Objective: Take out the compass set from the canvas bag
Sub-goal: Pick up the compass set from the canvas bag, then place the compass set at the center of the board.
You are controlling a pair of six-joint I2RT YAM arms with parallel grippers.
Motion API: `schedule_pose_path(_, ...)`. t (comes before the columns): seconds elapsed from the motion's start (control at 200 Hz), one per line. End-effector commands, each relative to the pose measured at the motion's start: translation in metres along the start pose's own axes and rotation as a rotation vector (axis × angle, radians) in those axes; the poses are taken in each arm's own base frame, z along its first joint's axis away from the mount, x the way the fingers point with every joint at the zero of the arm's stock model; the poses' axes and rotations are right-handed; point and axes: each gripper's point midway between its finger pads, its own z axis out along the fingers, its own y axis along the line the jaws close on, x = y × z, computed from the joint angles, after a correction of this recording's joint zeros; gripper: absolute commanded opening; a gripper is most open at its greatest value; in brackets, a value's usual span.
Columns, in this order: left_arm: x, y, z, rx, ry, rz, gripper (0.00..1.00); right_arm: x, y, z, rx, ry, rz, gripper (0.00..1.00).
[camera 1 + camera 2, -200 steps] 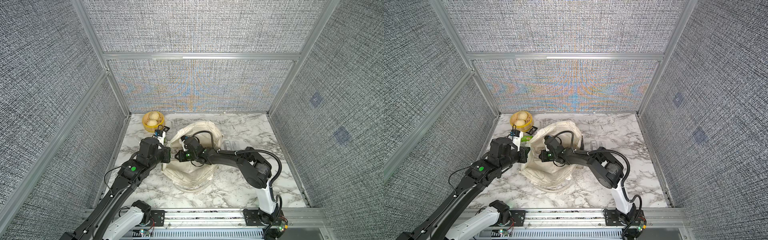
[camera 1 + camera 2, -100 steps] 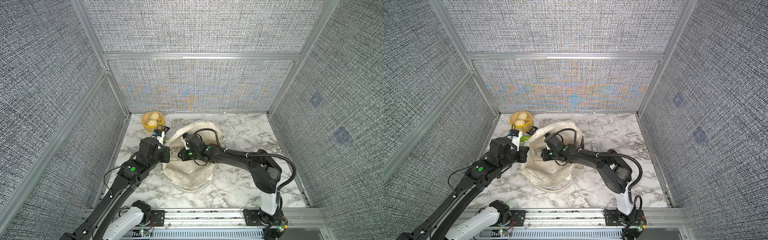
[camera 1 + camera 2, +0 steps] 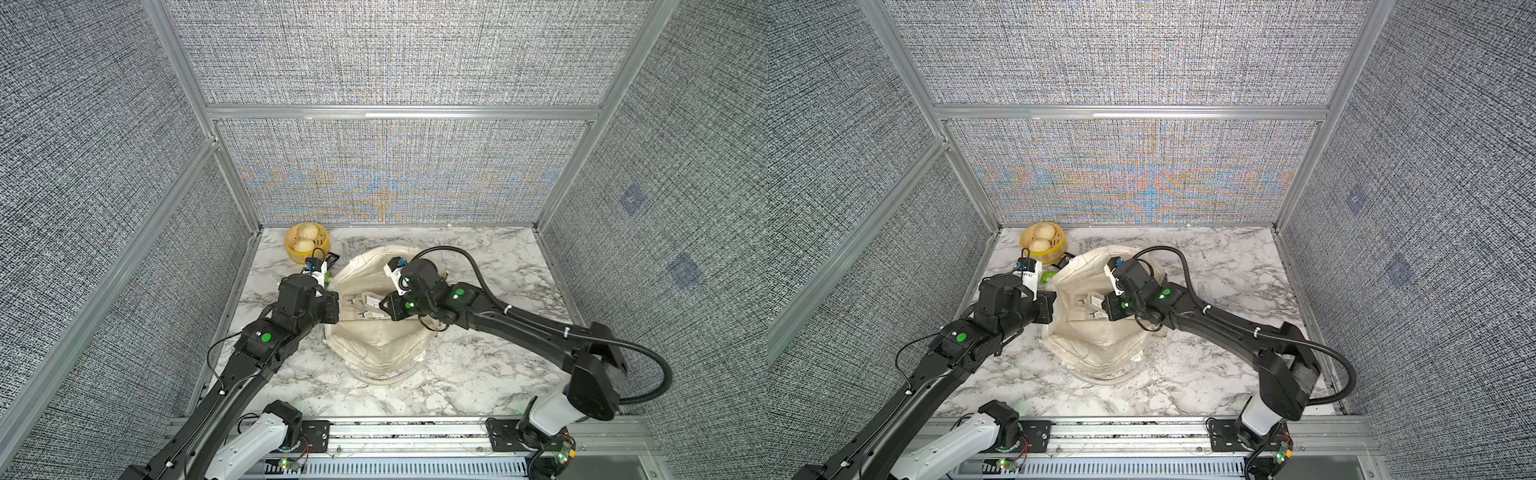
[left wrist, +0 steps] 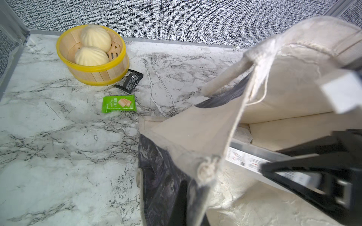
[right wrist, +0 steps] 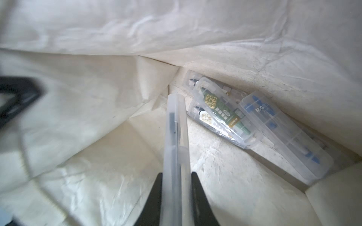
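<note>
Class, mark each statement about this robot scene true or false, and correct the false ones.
1. The right gripper grips a clear flat case inside the canvas bag. True.
2. The yellow basket is empty. False: it holds two buns.
3. The left gripper pinches the bag's rim. True.
4. The green packet lies inside the bag. False: it lies on the table, outside it.
5. The bag holds nothing else. False: more clear cases lie at its bottom.

White marble counter [image 3: 478, 374] w/ yellow basket [image 4: 92, 68] in far left corner; black pkt [image 4: 129, 80] against it, green pkt [image 4: 119, 103] just beside; canvas bag [image 3: 382, 345] sits mid-counter, near the pkts.
</note>
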Motion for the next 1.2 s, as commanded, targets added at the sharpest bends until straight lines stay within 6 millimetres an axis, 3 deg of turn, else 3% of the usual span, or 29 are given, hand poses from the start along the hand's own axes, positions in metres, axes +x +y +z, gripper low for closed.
schedule_pose_path(0.0,-0.005,0.003,-0.003,-0.02,-0.011,-0.016,0.0,0.004,0.022,-0.033,-0.093,0.029,-0.061,0.09)
schedule_pose_path(0.155,-0.013,0.006,-0.002,-0.058,-0.017,-0.029,0.0,-0.017,0.041,-0.096,-0.167,-0.07,-0.091,0.09)
schedule_pose_path(0.235,-0.017,0.004,-0.001,-0.055,-0.016,-0.03,0.0,-0.033,0.04,-0.129,-0.173,-0.13,-0.094,0.1)
schedule_pose_path(0.315,-0.02,0.002,0.001,-0.047,-0.018,-0.029,0.0,-0.052,0.024,-0.159,-0.142,-0.216,-0.061,0.09)
schedule_pose_path(0.42,-0.024,0.0,0.002,-0.042,-0.028,-0.029,0.0,-0.08,-0.013,-0.196,-0.072,-0.365,0.019,0.08)
schedule_pose_path(0.555,-0.025,0.0,0.006,-0.041,-0.024,-0.018,0.0,-0.104,-0.055,-0.225,-0.007,-0.509,0.113,0.07)
schedule_pose_path(0.635,-0.027,-0.001,0.008,-0.044,-0.023,-0.007,0.0,-0.105,-0.094,-0.232,0.141,-0.538,0.183,0.06)
schedule_pose_path(0.755,-0.03,-0.004,0.011,-0.031,-0.029,-0.003,0.0,-0.088,-0.172,-0.236,0.317,-0.598,0.394,0.05)
schedule_pose_path(0.895,-0.032,-0.007,0.01,-0.019,-0.034,0.01,0.0,-0.047,-0.263,-0.233,0.453,-0.68,0.663,0.05)
schedule_pose_path(0.955,-0.033,-0.007,0.011,-0.017,-0.035,0.017,0.0,-0.02,-0.298,-0.223,0.516,-0.686,0.756,0.04)
schedule_pose_path(1.08,-0.03,-0.009,0.014,-0.004,-0.026,0.034,0.0,0.015,-0.344,-0.206,0.582,-0.672,0.883,0.03)
schedule_pose_path(1.196,-0.023,-0.008,0.018,-0.001,-0.014,0.04,0.0,0.025,-0.363,-0.182,0.552,-0.627,0.939,0.02)
